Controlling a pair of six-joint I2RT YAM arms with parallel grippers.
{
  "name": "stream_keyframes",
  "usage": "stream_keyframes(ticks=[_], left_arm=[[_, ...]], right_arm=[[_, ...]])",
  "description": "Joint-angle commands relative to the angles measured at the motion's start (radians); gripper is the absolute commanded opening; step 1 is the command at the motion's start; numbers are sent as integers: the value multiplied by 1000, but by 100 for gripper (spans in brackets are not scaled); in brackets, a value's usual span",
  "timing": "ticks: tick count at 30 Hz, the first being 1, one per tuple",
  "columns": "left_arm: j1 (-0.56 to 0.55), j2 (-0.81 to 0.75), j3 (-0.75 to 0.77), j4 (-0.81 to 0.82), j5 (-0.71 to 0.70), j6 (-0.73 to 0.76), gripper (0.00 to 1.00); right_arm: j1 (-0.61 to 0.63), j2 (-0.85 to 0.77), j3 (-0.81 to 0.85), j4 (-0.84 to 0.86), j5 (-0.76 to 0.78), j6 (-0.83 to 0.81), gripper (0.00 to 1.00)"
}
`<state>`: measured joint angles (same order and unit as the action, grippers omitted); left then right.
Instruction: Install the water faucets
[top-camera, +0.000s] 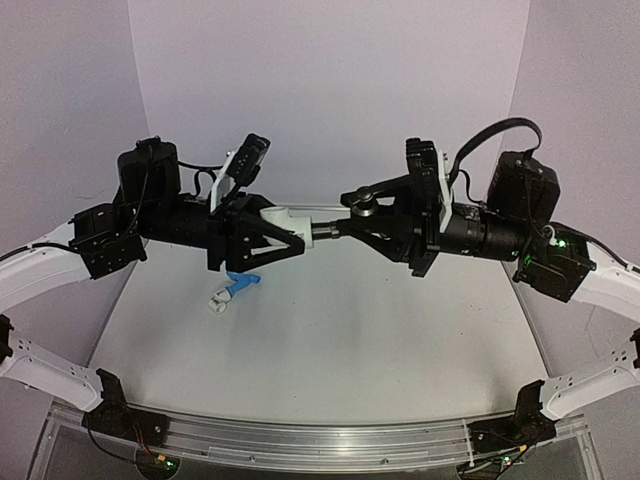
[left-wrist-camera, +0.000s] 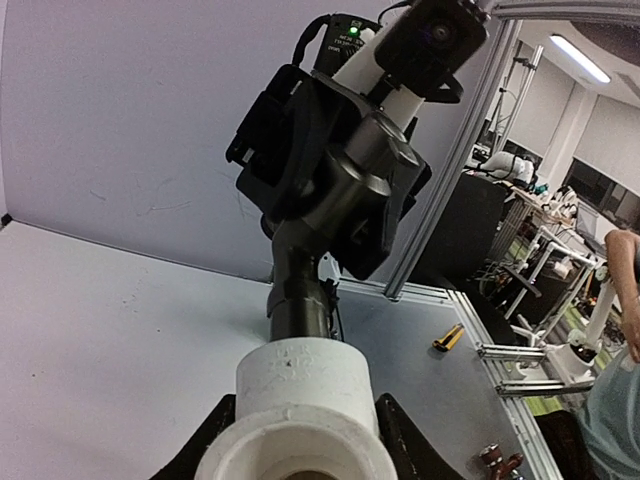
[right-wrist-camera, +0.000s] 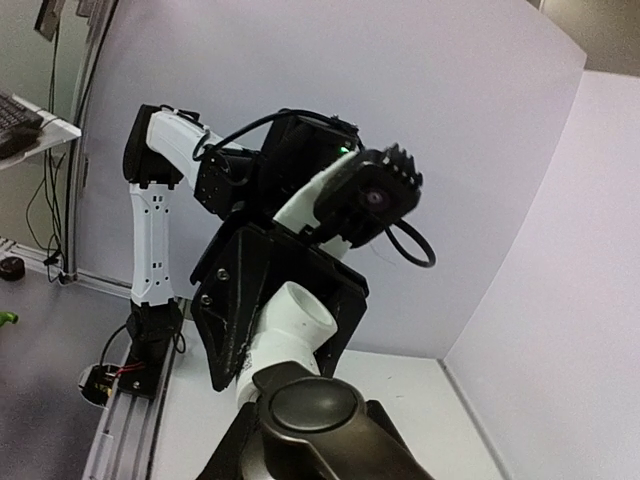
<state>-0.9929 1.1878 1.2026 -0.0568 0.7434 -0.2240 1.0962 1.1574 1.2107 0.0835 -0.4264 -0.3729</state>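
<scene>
Faucet (top-camera: 328, 230) and fitting (top-camera: 278, 216) meet in mid-air, fitting on the left. Second faucet (top-camera: 243, 284) lies on the table (top-camera: 400, 340), below the fitting.

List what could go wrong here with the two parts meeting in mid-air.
The dark grey metal faucet in the right gripper meets the white plastic pipe fitting in the left gripper; slight misalignment could cross-thread or jam it. If either grip slips, a part may fall near the light blue plastic faucet below.

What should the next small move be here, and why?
Probably twist the right claw to thread the metal faucet deeper: its stem already meets the white pipe fitting clamped in the left claw, both held mid-air in line.
</scene>
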Motion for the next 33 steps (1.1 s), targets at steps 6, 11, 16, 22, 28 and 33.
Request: stream_keyframes(ticks=[6,11,16,22,28,33], left_arm=[[-13,-90,27,-25,-80,127,47],[-20,-84,38,-45,-41,153,44],[-32,-88,44,-53,-24,169,44],[-49,-99,48,-50,-15,176,53],[-67,-106,55,-66,-22,185,56],[-80,-116,73,-89,-44,206,57]], right_arm=[[-2,-1,65,-11,16,212,0],[-5,8,79,-15,41,217,0],[-17,15,90,-20,47,236,0],[-29,20,92,-33,43,237,0],[-35,23,95,-36,44,232,0],[-37,23,92,-45,40,226,0]])
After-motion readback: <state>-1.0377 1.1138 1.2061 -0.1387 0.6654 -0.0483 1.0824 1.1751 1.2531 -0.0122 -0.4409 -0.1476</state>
